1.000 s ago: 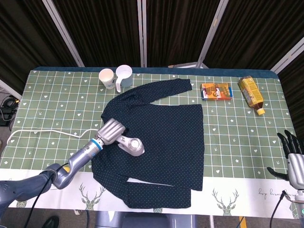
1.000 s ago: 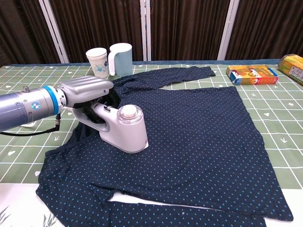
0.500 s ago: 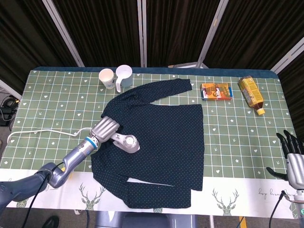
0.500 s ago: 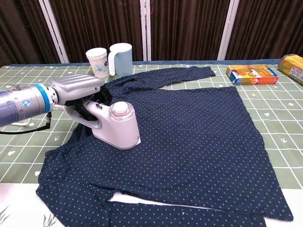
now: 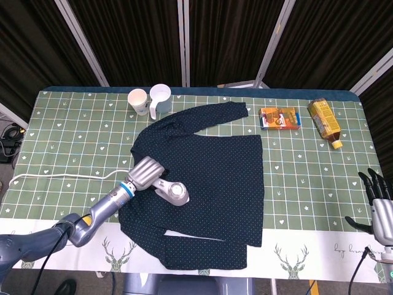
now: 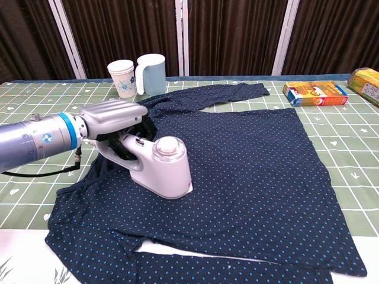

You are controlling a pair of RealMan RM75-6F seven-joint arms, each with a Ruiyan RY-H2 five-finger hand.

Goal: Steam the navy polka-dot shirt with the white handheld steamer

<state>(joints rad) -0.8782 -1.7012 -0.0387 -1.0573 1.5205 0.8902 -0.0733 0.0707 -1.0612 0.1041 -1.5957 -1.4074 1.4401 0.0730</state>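
Note:
The navy polka-dot shirt [image 5: 215, 178] [image 6: 249, 160] lies flat across the table's middle, sleeves spread. My left hand [image 5: 145, 172] [image 6: 115, 118] grips the handle of the white handheld steamer [image 5: 172, 192] [image 6: 163, 168], whose head rests on the shirt's left side, below the collar. Its white cord [image 5: 61, 177] trails left over the table. My right hand [image 5: 376, 195] hangs off the table's right edge with fingers apart, holding nothing; the chest view does not show it.
A paper cup [image 5: 138, 101] [image 6: 121, 77] and a pale blue pitcher [image 5: 161, 98] [image 6: 150, 74] stand at the back beside the shirt's far sleeve. An orange box [image 5: 280, 118] [image 6: 314, 93] and a yellow-capped bottle [image 5: 324, 121] [image 6: 366, 83] lie at the back right.
My left hand pushed the steamer left and slightly away from me over the shirt, then drew it toward me and right again, slightly past where it started. The right hand stayed still.

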